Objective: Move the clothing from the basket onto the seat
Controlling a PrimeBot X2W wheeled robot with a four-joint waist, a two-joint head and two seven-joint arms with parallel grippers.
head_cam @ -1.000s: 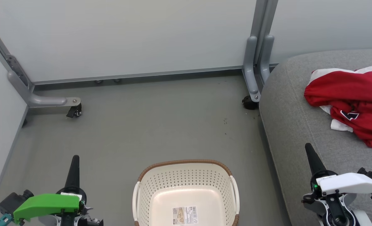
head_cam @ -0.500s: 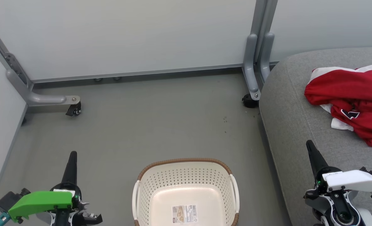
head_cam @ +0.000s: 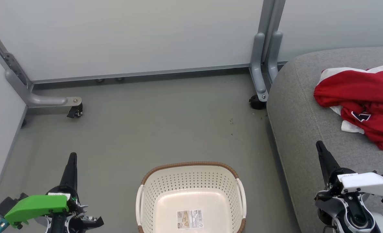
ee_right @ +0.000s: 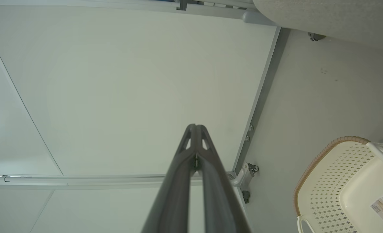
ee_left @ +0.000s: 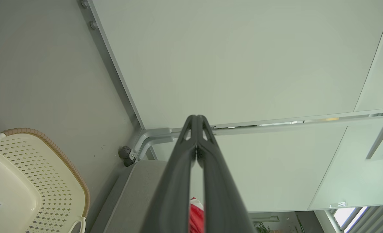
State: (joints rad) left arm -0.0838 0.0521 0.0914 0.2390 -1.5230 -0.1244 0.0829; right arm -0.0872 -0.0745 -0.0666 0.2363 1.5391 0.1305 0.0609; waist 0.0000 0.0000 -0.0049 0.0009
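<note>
Slight outward drift, transfer looks done

Since the earlier frame the left gripper [head_cam: 72, 158] has slid a touch toward the upper left and the right gripper [head_cam: 319, 146] toward the upper right. The whole head view shifted too, so that part is camera, not things.

- **7 o'clock:** left gripper, fingers pressed together, holding nothing.
- **6 o'clock:** basket [head_cam: 188, 164] on the floor [head_cam: 152, 129], with only a barcode sticker [head_cam: 190, 219] inside.
- **3 o'clock:** seat [head_cam: 301, 129].
- **2 o'clock:** clothing [head_cam: 366, 90] lying on the seat, well apart from the basket.
- **4 o'clock:** right gripper over the seat's near edge, closed tight, empty.

Step, as I judge it: wrap-up, transfer complete. The next move calls for no grasp, just parking both arms clear.

Count: one basket, one seat, two grippers, one red-white heap. I can't tell how many garments are in it.
</note>
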